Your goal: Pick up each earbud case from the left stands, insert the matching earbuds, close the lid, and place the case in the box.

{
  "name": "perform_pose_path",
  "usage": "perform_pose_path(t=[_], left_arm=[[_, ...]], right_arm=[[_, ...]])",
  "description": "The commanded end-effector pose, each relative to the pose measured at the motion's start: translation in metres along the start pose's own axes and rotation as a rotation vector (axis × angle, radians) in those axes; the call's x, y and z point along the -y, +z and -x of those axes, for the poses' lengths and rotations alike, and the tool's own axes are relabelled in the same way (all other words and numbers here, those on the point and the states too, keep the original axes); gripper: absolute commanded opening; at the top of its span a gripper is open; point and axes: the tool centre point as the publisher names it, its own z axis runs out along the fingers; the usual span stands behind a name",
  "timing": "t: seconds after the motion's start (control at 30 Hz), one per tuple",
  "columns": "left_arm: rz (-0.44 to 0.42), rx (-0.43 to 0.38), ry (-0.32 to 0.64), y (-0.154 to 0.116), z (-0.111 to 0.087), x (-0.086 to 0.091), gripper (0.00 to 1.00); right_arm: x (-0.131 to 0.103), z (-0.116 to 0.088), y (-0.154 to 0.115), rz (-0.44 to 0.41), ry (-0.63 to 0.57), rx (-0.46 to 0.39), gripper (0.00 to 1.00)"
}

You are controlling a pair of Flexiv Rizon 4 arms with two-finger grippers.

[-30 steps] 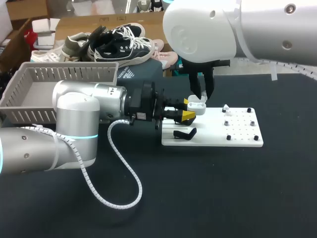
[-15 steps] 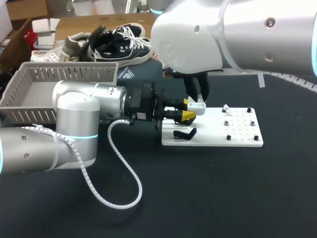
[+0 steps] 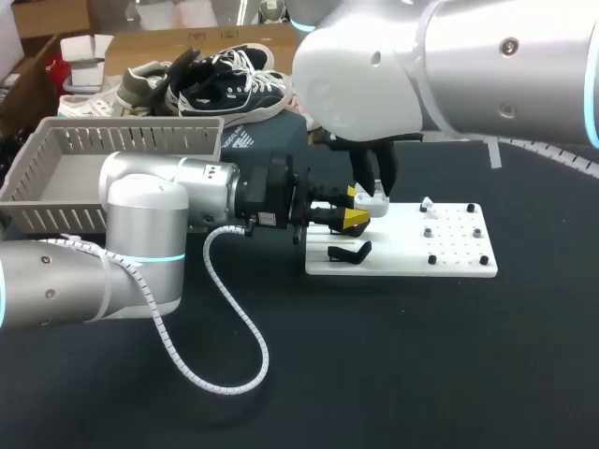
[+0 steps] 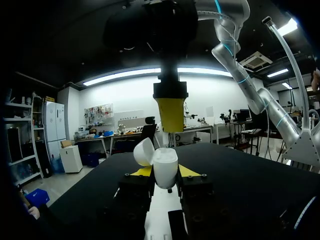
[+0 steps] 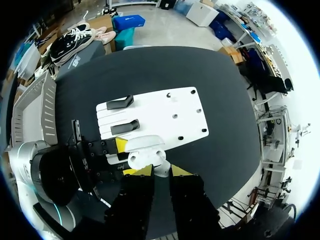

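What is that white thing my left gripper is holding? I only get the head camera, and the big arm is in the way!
Observer: The left wrist view shows the left gripper shut on a white earbud case, with its lid flipped open.
Operator: Ooh! Is my other gripper carrying anything?
Observer: Yes. In the right wrist view, a small white earbud sits between the yellow tips of the right gripper, close over the open case.
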Motion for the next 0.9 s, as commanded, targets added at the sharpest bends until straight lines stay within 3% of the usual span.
perform_pose_path(t=[0.03,0.9], left_arm=[[0.002,0.002,0.001,0.000,0.000,0.001,0.00],[0.002,0.002,0.001,0.000,0.000,0.001,0.00]], right_arm=[[-0.002,0.001,0.002,0.000,0.003,-0.002,0.00],[-0.007,0.008,0.013,-0.015,0.003,-0.016,0.00]])
